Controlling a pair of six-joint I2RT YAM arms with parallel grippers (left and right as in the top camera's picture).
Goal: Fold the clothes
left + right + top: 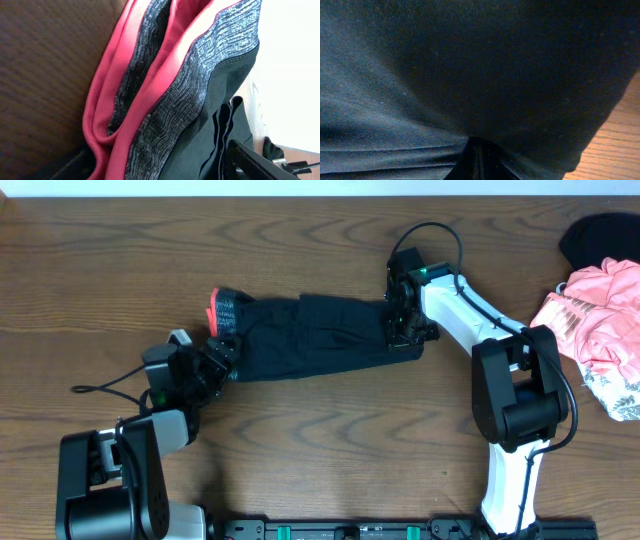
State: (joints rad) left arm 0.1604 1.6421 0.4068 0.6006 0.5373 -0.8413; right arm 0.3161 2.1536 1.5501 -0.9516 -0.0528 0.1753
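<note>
Black fabric of the leggings (470, 75) is jammed right up against the right wrist lens. It bunches down into the right gripper (402, 330), which is pinched tight on the leg end. The whole thing lies in a dark band across the middle of the table (300, 470), with the waistband (200, 90) toward the left arm. The left gripper (220, 358) sits there with its jaws spread wide around the grey-and-coral band, not clamping as far as I can see. Imo this stuff is light, floppy and stretchy, so it'll sag and creep out of a lazy pinch. I'd grab the thicker waistband edge rather than the thin leg cloth. The pink garment (600, 315) is well apart at the far right.
</note>
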